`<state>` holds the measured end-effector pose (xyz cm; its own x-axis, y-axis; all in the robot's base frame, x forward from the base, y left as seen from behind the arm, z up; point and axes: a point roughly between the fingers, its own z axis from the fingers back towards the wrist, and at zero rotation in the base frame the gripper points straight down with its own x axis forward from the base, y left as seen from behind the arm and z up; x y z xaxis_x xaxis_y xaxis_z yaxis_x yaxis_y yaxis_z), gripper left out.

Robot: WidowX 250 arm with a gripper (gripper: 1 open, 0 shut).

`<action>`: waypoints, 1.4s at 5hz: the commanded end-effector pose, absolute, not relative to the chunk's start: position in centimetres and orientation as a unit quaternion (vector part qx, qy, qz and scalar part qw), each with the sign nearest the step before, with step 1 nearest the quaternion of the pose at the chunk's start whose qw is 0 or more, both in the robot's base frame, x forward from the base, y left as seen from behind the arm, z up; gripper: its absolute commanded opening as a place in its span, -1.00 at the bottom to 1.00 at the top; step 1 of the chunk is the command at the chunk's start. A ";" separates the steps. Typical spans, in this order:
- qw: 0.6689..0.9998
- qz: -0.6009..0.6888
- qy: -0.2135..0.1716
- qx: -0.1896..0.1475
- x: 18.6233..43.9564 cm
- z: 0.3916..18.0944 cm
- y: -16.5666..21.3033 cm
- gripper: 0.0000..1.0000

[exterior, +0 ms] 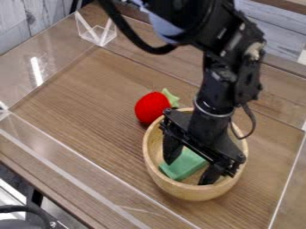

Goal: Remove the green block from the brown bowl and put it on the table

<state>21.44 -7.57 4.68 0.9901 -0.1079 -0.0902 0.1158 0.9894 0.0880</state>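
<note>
My black end effector (202, 155) is reaching down into the round, light tan wooden bowl (162, 178), its fingers spread apart around the flat, mint-green rectangular block (185, 164), which is lying tilted inside the bowl. The bowl is sitting on the brown wood-grain desk (84, 98), just beside a red strawberry toy (152, 106).

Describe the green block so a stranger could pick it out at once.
Find the brown bowl near the front of the table. The green block lies inside it, between the gripper's open jaws. It is flat and mint-green, unlike the round red strawberry toy outside the bowl.
</note>
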 end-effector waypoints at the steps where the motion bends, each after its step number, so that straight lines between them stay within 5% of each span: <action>1: 0.998 -0.043 0.019 0.045 21.9 6.4 -7.9 1.00; 4: 0.999 -0.013 0.005 0.049 24.2 8.5 -6.9 1.00; 7: 0.999 -0.026 0.015 0.039 23.1 6.4 -6.4 1.00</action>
<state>22.70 -6.36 5.84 0.9969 -0.0535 -0.0571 0.0582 0.9948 0.0832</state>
